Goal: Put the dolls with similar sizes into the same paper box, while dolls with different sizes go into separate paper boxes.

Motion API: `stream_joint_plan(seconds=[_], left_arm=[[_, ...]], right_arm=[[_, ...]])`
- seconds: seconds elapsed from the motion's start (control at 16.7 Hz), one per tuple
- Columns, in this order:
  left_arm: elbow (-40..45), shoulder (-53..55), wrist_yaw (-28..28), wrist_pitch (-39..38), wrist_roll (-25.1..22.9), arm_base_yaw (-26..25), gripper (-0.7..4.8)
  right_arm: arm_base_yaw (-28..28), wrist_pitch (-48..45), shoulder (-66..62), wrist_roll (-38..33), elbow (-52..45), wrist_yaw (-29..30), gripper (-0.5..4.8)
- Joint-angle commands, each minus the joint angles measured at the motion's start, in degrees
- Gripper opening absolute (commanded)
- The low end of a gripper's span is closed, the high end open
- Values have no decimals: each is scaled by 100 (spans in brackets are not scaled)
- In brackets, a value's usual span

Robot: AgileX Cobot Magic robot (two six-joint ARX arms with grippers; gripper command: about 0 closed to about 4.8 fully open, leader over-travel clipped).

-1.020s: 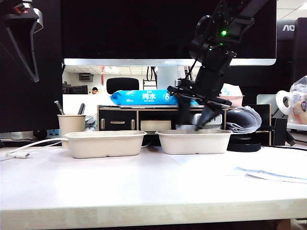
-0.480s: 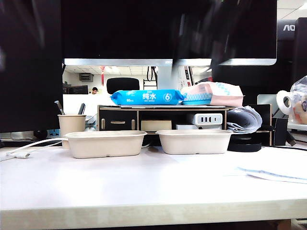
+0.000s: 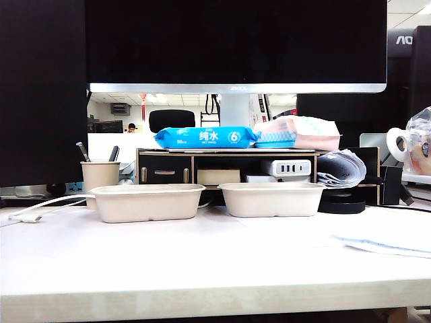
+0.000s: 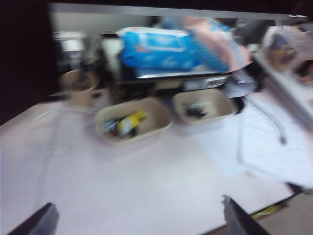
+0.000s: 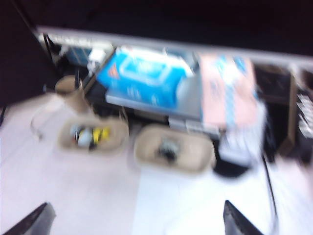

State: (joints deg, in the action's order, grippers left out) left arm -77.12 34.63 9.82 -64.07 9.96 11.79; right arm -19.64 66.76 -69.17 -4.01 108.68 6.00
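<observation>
Two paper boxes [image 3: 147,202] [image 3: 272,198] side by side, long axes running left-right. Yellow doll [image 4: 131,123] and pale blue doll [image 5: 84,137] in the left one, lengthwise-ish; black spiky doll [image 4: 196,112] in the right. Too blurry for facing. Left gripper [image 4: 137,223] and right gripper [image 5: 137,220] up high, wide open, empty.

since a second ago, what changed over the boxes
The right arm, which hung with its gripper over the right box, has lifted out of the exterior view; the left arm at the top left corner is gone too. Both grippers now stand open, high above the table, holding nothing. Both boxes and the cup stayed put.
</observation>
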Motion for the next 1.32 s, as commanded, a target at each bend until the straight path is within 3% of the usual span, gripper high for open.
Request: stream_joint_plan(seconds=[0.06, 0.42, 0.6, 0.72, 0.84, 0.96, 1.08, 1.2, 1.26, 1.32], left_arm=[[7, -780, -481, -575, -7, -11, 479], [24, -1858, -584, -820, 269, -13, 479], [284, -2273, -614, -1314, 271, -11, 479], [511, -2455, -619, -1311, 225, -11, 479], [1152, -2686, -623, -1248, 219, -11, 479], [2166, -2949, -621, -496, -28, -11, 479], [2907, -3016, -621, 492, -52, -11, 479], [3893, -3016, -623, 2221, -452, -11, 479], [4299, -3014, -734, 2859, -688, -11, 479], [4592, -3014, -968, 3147, -817, -11, 479]], right_arm=[[-7, 776, 1045, -44, -4, -236, 441], [13, 1255, 3036, -551, -699, -181, 416], [101, 1176, 4212, -824, -2212, -74, 416], [245, 822, 4717, -822, -3067, 192, 391], [407, -402, 5222, -769, -4271, 654, 385], [481, -2087, 5545, -535, -5792, 1145, 385], [485, -3141, 5582, -535, -6891, 1217, 385], [487, -4763, 5532, -525, -8140, 1130, 384], [487, -5480, 5532, -520, -8559, 892, 354], [487, -5949, 5519, -520, -8815, 704, 258]])
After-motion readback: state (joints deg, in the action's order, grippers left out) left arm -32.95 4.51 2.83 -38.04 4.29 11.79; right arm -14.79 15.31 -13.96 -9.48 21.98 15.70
